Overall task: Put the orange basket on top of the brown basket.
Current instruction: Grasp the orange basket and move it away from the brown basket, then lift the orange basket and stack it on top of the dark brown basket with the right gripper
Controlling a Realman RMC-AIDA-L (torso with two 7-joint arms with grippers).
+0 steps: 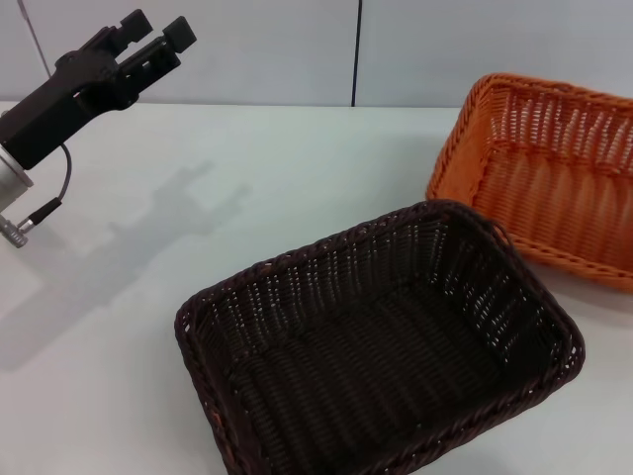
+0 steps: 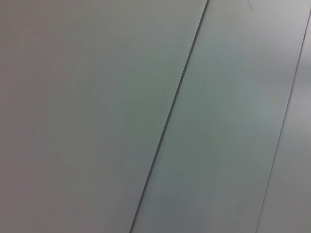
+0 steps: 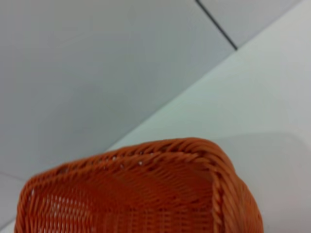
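The brown basket [image 1: 381,346] sits empty on the white table, front and centre-right. The orange basket [image 1: 554,173] sits empty behind it to the right, almost touching the brown basket's far corner and cut off by the picture's right edge. The right wrist view shows one end of the orange basket [image 3: 146,194] close up, with its braided rim. My left gripper [image 1: 155,30] is raised at the far left, well away from both baskets, open and empty. My right gripper is not in view in any frame.
The white table [image 1: 247,178] runs back to a pale panelled wall [image 1: 297,49] with a dark vertical seam. The left wrist view shows only wall panels [image 2: 97,116]. The left arm's shadow falls on the table.
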